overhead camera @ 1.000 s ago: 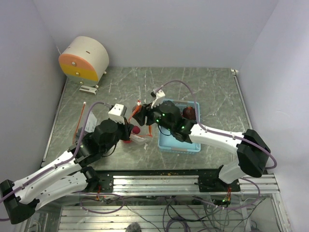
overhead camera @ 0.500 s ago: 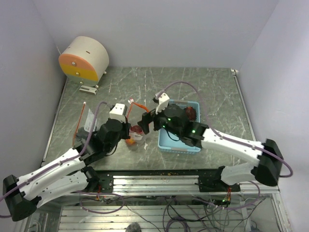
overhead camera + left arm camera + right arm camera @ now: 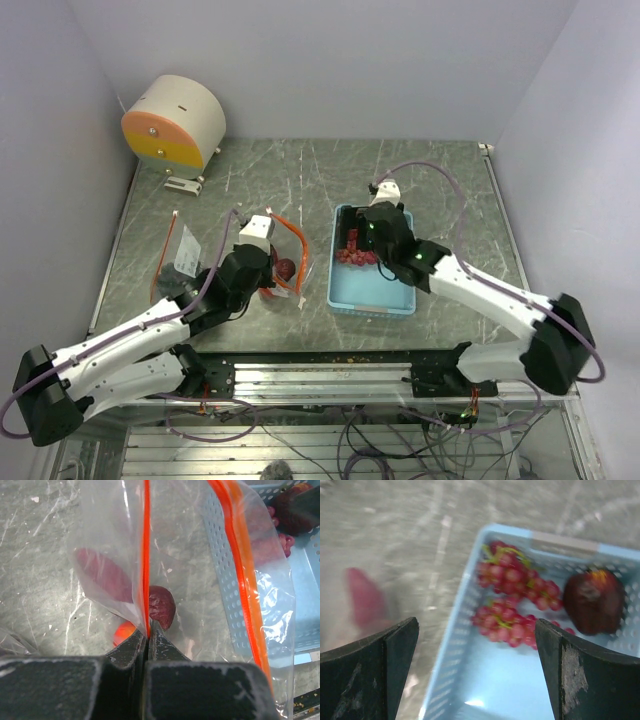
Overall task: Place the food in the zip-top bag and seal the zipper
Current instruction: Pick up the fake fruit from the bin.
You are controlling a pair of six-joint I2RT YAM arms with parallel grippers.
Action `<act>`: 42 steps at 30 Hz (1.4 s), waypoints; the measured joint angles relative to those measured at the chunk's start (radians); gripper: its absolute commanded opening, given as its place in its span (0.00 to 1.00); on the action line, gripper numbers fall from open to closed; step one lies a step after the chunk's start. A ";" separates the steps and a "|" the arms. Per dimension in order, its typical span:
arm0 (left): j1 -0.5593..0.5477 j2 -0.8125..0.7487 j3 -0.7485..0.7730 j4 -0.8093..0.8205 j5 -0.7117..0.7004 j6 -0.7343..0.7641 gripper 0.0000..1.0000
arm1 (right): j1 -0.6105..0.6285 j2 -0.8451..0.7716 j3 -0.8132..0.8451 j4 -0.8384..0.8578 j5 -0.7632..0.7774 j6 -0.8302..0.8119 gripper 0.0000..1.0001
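Observation:
My left gripper [image 3: 266, 266] is shut on one orange-red zipper [image 3: 146, 555] strip of the clear zip-top bag [image 3: 292, 258], holding its mouth open. The other strip [image 3: 239, 565] hangs to the right. A dark red round fruit [image 3: 162, 607] lies inside the bag, also seen from above [image 3: 284, 268]. My right gripper [image 3: 475, 632] is open and empty above the left part of the blue tray [image 3: 520, 685]. Two red grape clusters [image 3: 512, 570] and a dark red round fruit [image 3: 594, 601] lie in the tray. The clusters [image 3: 353, 251] show beside the right wrist.
The light blue tray [image 3: 370, 297] sits right of the bag. A second clear bag [image 3: 182, 255] lies at the left. A white and orange cylinder [image 3: 175, 122] stands at the back left. Grey walls close in the table on both sides.
My right gripper has drawn back from the bag's mouth and moved right, over the tray. My left gripper has kept hold of the bag, and its mouth now stands wider open.

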 measured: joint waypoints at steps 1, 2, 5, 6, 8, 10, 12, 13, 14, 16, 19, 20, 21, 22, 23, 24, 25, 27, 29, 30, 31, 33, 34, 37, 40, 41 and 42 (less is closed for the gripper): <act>0.000 -0.005 0.000 0.000 0.000 0.001 0.07 | -0.032 0.040 0.000 -0.014 0.000 0.012 1.00; 0.000 -0.010 0.000 0.000 0.000 0.002 0.07 | -0.063 0.086 0.000 -0.028 0.002 0.023 1.00; 0.000 -0.031 0.000 -0.003 0.000 0.003 0.07 | -0.092 0.177 0.000 -0.058 0.008 0.041 1.00; 0.000 -0.041 0.000 -0.006 0.000 0.003 0.07 | -0.098 0.203 0.001 -0.064 0.012 0.044 1.00; 0.000 -0.058 0.000 -0.010 0.000 0.007 0.07 | -0.109 0.254 0.002 -0.066 0.007 0.052 1.00; 0.000 -0.071 0.000 -0.011 0.000 0.010 0.07 | -0.131 0.302 0.002 -0.061 -0.013 0.060 1.00; 0.001 -0.075 0.000 -0.011 0.000 0.012 0.07 | -0.163 0.357 0.002 -0.050 -0.037 0.070 1.00; 0.001 -0.076 0.000 -0.011 0.001 0.014 0.07 | -0.180 0.385 0.002 -0.045 -0.049 0.076 1.00; 0.001 -0.075 0.000 -0.013 0.002 0.016 0.07 | -0.195 0.414 0.002 -0.036 -0.057 0.082 1.00; 0.001 -0.074 0.000 -0.014 0.007 0.019 0.07 | -0.217 0.456 0.004 -0.021 -0.079 0.098 1.00; 0.002 -0.074 0.000 -0.014 0.013 0.022 0.07 | -0.230 0.490 0.025 0.014 -0.103 0.111 0.97; 0.002 -0.074 0.000 -0.014 0.015 0.022 0.07 | -0.231 0.501 0.029 0.030 -0.106 0.113 0.89; 0.002 -0.074 0.000 -0.014 0.016 0.023 0.07 | -0.231 0.513 0.031 0.046 -0.111 0.116 0.79; 0.002 -0.074 0.000 -0.014 0.016 0.023 0.07 | -0.233 0.521 0.032 0.056 -0.113 0.116 0.68; 0.002 -0.074 0.000 -0.014 0.017 0.023 0.07 | -0.234 0.528 0.034 0.068 -0.118 0.117 0.54; 0.002 -0.074 0.000 -0.014 0.018 0.024 0.07 | -0.235 0.530 0.035 0.077 -0.121 0.114 0.43; 0.002 -0.074 0.000 -0.014 0.019 0.026 0.07 | -0.235 0.533 0.035 0.085 -0.126 0.116 0.32; 0.002 -0.074 0.000 -0.014 0.022 0.026 0.07 | -0.235 0.534 0.031 0.105 -0.137 0.122 0.19; 0.002 -0.074 0.000 -0.014 0.024 0.026 0.07 | -0.235 0.526 0.020 0.114 -0.147 0.123 0.08; 0.002 -0.074 0.000 -0.014 0.024 0.026 0.07 | -0.234 0.517 0.011 0.116 -0.150 0.122 0.02; 0.002 -0.074 0.000 -0.014 0.024 0.026 0.07 | -0.234 0.502 0.000 0.112 -0.151 0.120 0.00; 0.002 -0.074 0.000 -0.014 0.025 0.026 0.07 | -0.235 0.459 -0.025 0.093 -0.156 0.115 0.00; 0.002 -0.074 0.000 -0.014 0.026 0.026 0.07 | -0.235 0.431 -0.038 0.079 -0.162 0.111 0.00; 0.002 -0.075 0.000 -0.014 0.026 0.026 0.07 | -0.235 0.318 -0.074 0.046 -0.186 0.097 0.00; 0.002 -0.077 0.000 -0.014 0.026 0.025 0.07 | -0.235 0.177 -0.095 0.042 -0.232 0.073 0.00; 0.002 -0.077 0.000 -0.014 0.026 0.025 0.07 | -0.234 0.116 -0.103 0.051 -0.262 0.066 0.00; 0.002 -0.077 0.000 -0.014 0.026 0.024 0.07 | -0.234 0.076 -0.107 0.058 -0.285 0.061 0.00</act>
